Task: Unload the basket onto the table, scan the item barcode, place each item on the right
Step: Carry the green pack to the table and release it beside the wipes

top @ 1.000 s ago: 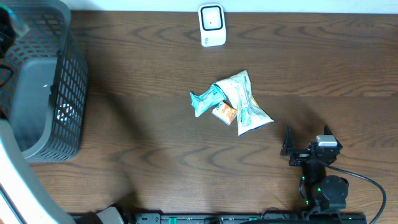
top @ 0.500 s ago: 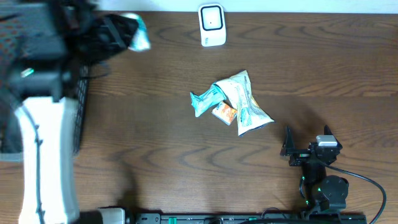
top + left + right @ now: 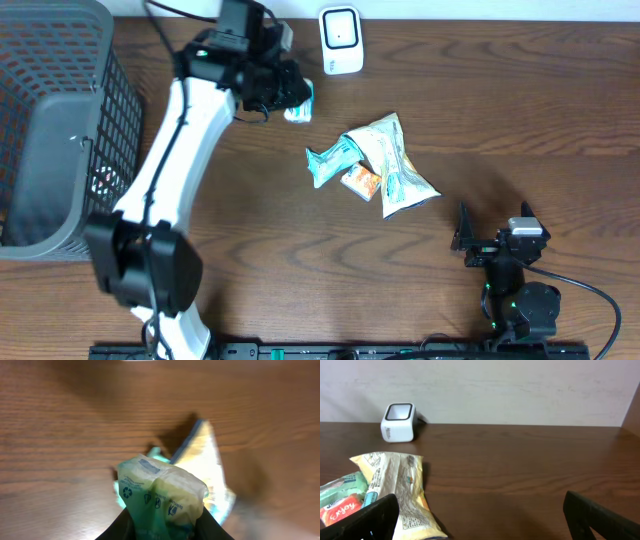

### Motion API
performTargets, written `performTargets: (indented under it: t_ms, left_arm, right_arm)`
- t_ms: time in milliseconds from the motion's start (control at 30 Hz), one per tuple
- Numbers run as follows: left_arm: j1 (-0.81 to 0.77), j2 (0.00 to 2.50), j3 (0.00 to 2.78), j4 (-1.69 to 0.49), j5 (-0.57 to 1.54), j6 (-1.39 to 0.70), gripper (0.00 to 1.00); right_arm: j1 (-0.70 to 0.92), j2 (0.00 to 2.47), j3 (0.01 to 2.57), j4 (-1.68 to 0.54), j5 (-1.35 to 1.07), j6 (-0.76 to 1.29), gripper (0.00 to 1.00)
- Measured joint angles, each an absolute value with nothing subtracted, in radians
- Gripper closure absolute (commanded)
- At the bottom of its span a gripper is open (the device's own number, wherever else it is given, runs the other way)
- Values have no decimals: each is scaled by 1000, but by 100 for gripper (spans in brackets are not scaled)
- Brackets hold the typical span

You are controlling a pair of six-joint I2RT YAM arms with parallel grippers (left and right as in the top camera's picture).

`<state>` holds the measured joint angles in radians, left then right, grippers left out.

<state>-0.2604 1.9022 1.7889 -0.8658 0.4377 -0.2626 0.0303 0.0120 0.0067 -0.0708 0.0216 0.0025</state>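
Snack packet (image 3: 299, 104), green and white, is pinched in the left gripper (image 3: 288, 98), just left of the barcode scanner (image 3: 341, 40) and slightly nearer the robot. A pile of packets (image 3: 375, 165) lies nearer the robot than the scanner, apart from it. The mesh basket (image 3: 60, 130) is far left of the scanner. The right gripper (image 3: 490, 238) is well away from the scanner, fingers spread wide and empty.

Left wrist: the snack packet (image 3: 162, 492) is clamped between narrow fingers (image 3: 120, 530), recycling marks facing the camera. The pile of packets (image 3: 207, 462) is blurred behind it.

Right wrist: fingers (image 3: 370, 520) are wide with nothing between them. The barcode scanner (image 3: 398, 421) is far left by the wall, with the pile of packets (image 3: 390, 490) in front of it.
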Motion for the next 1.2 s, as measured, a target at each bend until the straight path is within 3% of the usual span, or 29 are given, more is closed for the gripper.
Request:
performTargets:
  t_ms: [367,433,700,1200]
  left_arm:
    - [-293,2038,1789,-867,361,-235,75]
    - [-300,2058,1789,-867,360,-234,60]
    - [-347,2134,1788,-867,356,-227,27]
    - [-365,2154,1788,-892,356,-231,26]
  right_arm:
    - [30,12,7,-71,22,2,1]
    - [30,12,7,-71,22,2,1]
    - [30,12,7,-71,22,2,1]
    - [30,12,7,-71,22,2,1]
